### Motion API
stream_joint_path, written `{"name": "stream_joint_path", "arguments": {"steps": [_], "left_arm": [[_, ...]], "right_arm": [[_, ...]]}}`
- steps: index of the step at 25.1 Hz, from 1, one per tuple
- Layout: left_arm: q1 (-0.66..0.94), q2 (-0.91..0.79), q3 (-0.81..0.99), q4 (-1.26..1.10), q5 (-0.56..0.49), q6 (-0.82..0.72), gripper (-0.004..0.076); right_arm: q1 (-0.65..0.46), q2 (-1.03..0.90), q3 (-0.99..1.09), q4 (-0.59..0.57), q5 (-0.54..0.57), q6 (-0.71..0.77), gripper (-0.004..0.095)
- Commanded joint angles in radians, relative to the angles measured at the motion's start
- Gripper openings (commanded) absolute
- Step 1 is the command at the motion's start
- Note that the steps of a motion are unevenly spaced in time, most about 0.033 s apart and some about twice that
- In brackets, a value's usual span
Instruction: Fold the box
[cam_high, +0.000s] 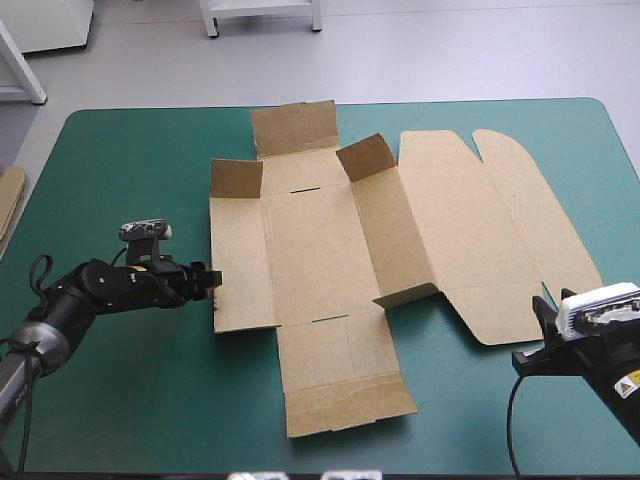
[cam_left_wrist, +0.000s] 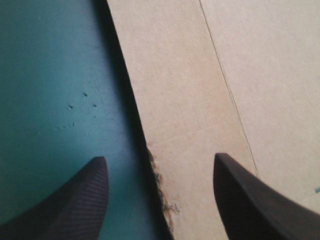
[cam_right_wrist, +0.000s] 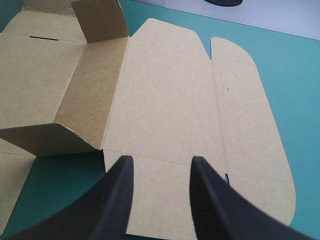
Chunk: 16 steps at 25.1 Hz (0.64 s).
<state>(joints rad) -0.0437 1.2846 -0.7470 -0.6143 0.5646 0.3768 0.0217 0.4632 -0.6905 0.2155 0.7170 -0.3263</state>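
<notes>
The brown box (cam_high: 330, 250) lies as a mostly flat cut sheet in the middle of the teal-green cover. Its lid panel (cam_high: 480, 230) is spread flat to the right. Three small corner flaps (cam_high: 236, 178) stand up, and the wall beside the lid (cam_high: 395, 235) tilts upward. My left gripper (cam_high: 212, 280) sits low at the sheet's left edge. It is open, and the frayed board edge (cam_left_wrist: 160, 185) runs between the fingers of that left gripper (cam_left_wrist: 160, 162). My right gripper (cam_high: 545, 312) is at the lid's near right corner. The right gripper (cam_right_wrist: 161, 162) is open above the lid panel (cam_right_wrist: 170, 100).
An edge of more brown board (cam_high: 8, 200) shows at the table's left edge. Bare teal-green cover (cam_high: 130, 400) stretches along the table's front, left of the box's near flap (cam_high: 345, 395).
</notes>
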Motion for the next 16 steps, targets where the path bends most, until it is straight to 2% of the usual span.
{"name": "stream_joint_path", "arguments": {"steps": [1,3,9,13,16], "left_arm": [[0.013,0.023,-0.030,-0.060,-0.048,0.007,0.0449],[0.046,0.050,-0.030,-0.113,-0.034,0.040,0.0449],[0.138,0.124,-0.030,-0.406,0.049,0.291,0.0449],[0.138,0.213,-0.030,-0.451,0.108,0.339,0.0445],[0.138,0.270,-0.030,-0.608,0.181,0.445,0.0442]], "right_arm": [[0.002,0.010,-0.026,0.010,-0.060,-0.001,0.0361],[0.002,0.010,-0.026,0.010,-0.060,-0.001,0.0361],[0.002,0.010,-0.026,0.010,-0.064,-0.001,0.0361],[0.002,0.010,-0.026,0.010,-0.060,-0.001,0.0361],[0.002,0.010,-0.026,0.010,-0.060,-0.001,0.0360]]}}
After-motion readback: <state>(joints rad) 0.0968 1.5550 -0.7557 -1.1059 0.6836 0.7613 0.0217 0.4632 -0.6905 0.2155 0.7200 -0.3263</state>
